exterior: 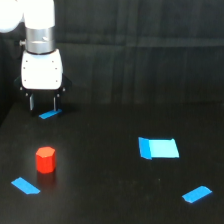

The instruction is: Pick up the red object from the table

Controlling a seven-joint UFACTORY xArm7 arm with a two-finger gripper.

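The red object point(45, 159) is a small red-orange hexagonal block standing upright on the black table point(110, 190), at the exterior view's left. My gripper point(43, 103) hangs from a white body, above and behind the block, well apart from it. Its two dark fingers point down with a gap between them and nothing held, so it is open. The fingertips hover just over a short blue tape strip point(49, 114).
A larger blue rectangular patch point(159, 148) lies right of centre. Further blue tape strips sit at the front left point(25, 185) and the front right point(197, 194). A dark wall rises behind the table.
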